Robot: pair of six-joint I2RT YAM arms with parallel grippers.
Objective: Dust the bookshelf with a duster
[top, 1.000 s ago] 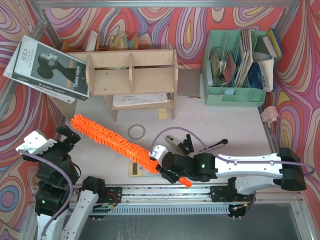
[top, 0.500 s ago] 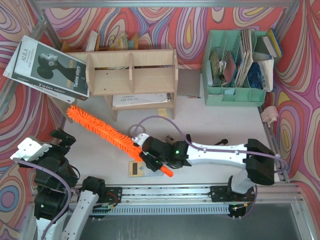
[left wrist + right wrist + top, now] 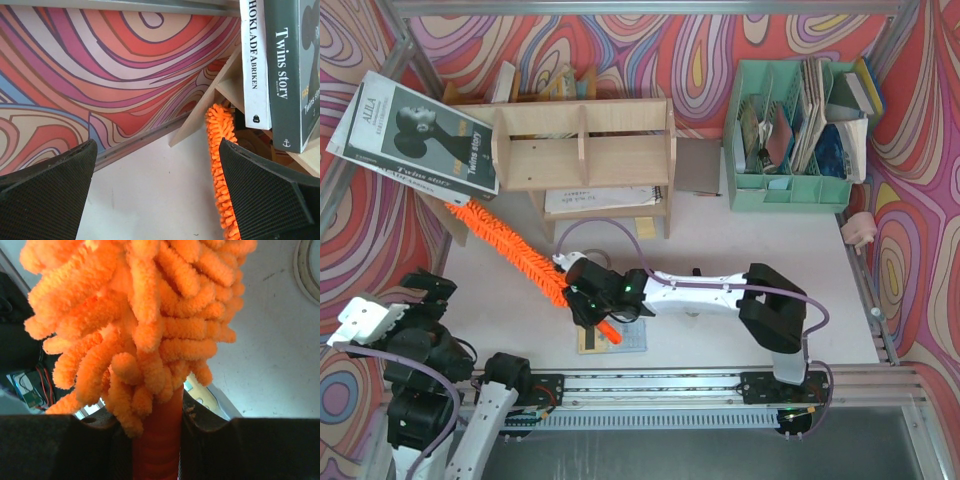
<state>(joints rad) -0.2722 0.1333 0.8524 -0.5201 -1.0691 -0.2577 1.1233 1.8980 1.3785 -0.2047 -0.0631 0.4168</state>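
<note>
The duster [image 3: 510, 248] lies slantwise over the tabletop [image 3: 770, 280], its long axis running from 10 o'clock to 4 o'clock. The fluffy tip points to 10 o'clock and reaches the left end of the bookshelf [image 3: 582, 150], tucked under the lower corner of the "Twins story" book [image 3: 415, 135] that leans there. The thin handle points to 4 o'clock.

The right gripper [image 3: 582, 298] is clamped tight on the handle just below the head. The handle's end crosses a yellow and light-blue calculator [image 3: 632, 341]. At the gripper's 1 o'clock, the wrist view shows the edge of a ring [image 3: 310, 265] on the table.

The left gripper [image 3: 157, 175] hovers at 8 o'clock from the duster, jaws spread wide, holding nothing.

The bookshelf's lower shelf carries a spiral notebook [image 3: 600, 198]. At 3 o'clock from the shelf, a mint-green file organiser [image 3: 790, 192] is stuffed with papers and booklets.
</note>
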